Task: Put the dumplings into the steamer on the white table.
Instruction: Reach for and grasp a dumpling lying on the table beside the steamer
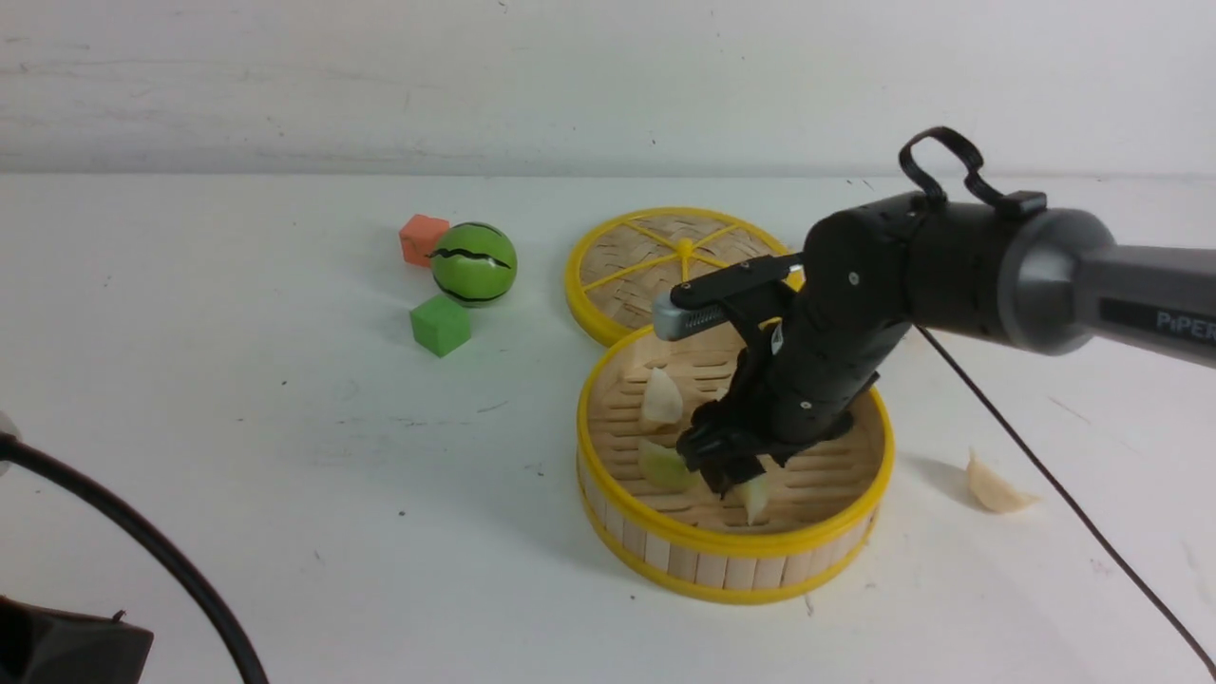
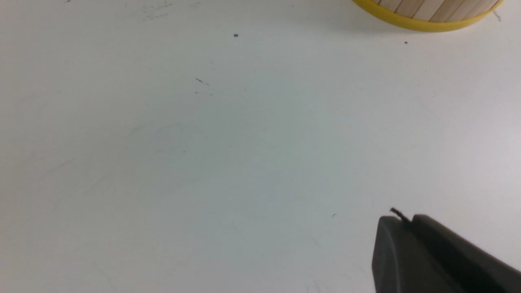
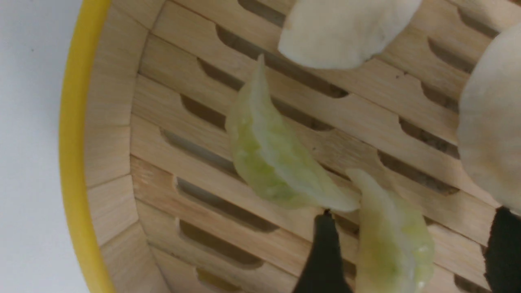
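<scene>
The steamer [image 1: 731, 556] stands on the white table [image 1: 285, 456], right of centre. My right gripper [image 1: 730, 472] reaches down inside it, jaws open. In the right wrist view a pale green dumpling [image 3: 390, 240] lies on the slats between the fingers [image 3: 323, 252], touched by neither. A second green dumpling [image 3: 268, 158] lies beside it, with two cream ones [image 3: 342, 28] [image 3: 492, 118] further in. One more cream dumpling [image 1: 993, 486] rests on the table to the right of the steamer. My left gripper [image 2: 401, 221] is shut and empty over bare table, the steamer's wall [image 2: 427, 16] ahead of it.
The flat woven lid with yellow spokes [image 1: 665, 261] lies behind the steamer, touching it. An orange cube [image 1: 423, 237], a green striped ball [image 1: 474, 263] and a green cube [image 1: 440, 324] sit at the left middle. A black cable [image 1: 1064, 494] hangs from my right arm over the table on the right.
</scene>
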